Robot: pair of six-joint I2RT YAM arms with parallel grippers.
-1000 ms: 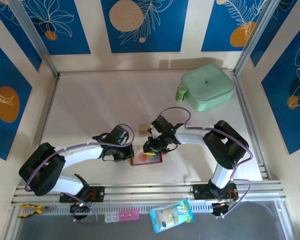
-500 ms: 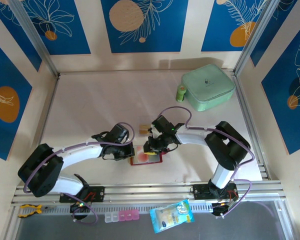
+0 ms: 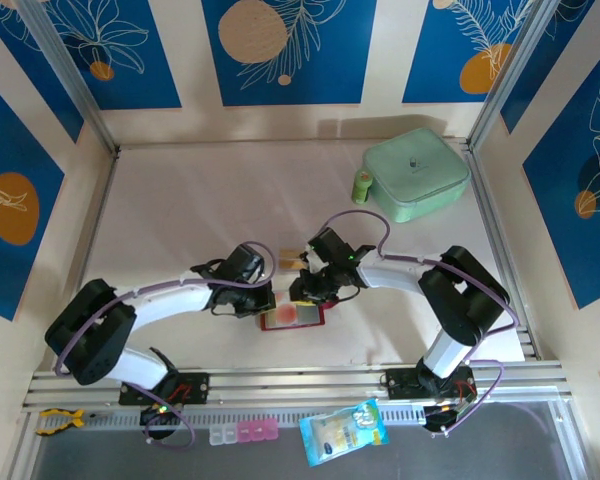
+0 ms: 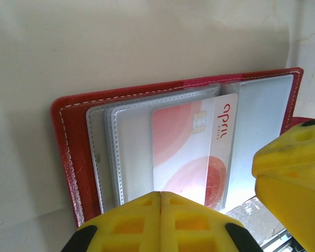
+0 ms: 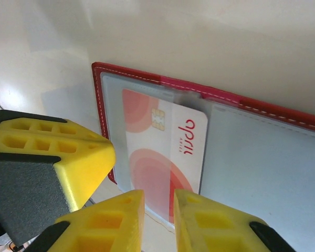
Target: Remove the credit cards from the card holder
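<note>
One whitish card, maybe half out, lower edge behind left hand.

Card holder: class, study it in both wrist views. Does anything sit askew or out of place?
Yes. The whitish card with red-pink marking sits partly out of its clear pocket in the open red card holder. Its printed end lies bare across the middle. Nothing looks torn or bent.

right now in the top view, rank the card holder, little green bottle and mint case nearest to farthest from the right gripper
1. card holder, just below the right gripper, near centre
2. green bottle, farther back, to the right
3. mint-green case, back right corner, beside the bottle
</note>
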